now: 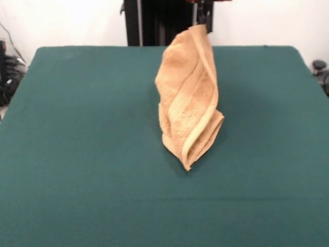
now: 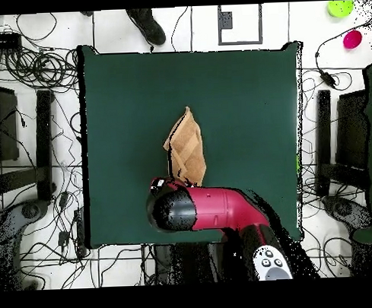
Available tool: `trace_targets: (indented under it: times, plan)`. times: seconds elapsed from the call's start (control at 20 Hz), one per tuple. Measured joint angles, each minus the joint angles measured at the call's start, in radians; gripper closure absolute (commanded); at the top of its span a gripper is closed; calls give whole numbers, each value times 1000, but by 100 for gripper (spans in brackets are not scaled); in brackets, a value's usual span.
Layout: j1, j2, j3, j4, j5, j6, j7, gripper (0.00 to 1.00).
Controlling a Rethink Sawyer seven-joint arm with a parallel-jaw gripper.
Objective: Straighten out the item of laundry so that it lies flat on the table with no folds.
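Above the middle of the green desk (image 1: 77, 154), a tan towel (image 1: 190, 108) hangs in a twisted column from the claw (image 1: 201, 23), which is clamped on its top corner, the lowest tip at or just above the cloth. Lowered straight down, the towel would likely pile onto itself, trapping its spiral folds instead of spreading flat.

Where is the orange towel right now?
In the front view the towel hangs bunched up near the middle of the green table, held at its top corner by the end effector, its lowest tip near the tabletop.
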Motion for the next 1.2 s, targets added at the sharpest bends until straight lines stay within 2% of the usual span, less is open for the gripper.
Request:
trace_targets:
  times: [0.6,1.2]
  plan:
    - [98,-38,-4,-6,94,141,0,100]
    - [159,-61,-11,-72,149,313,0,100]
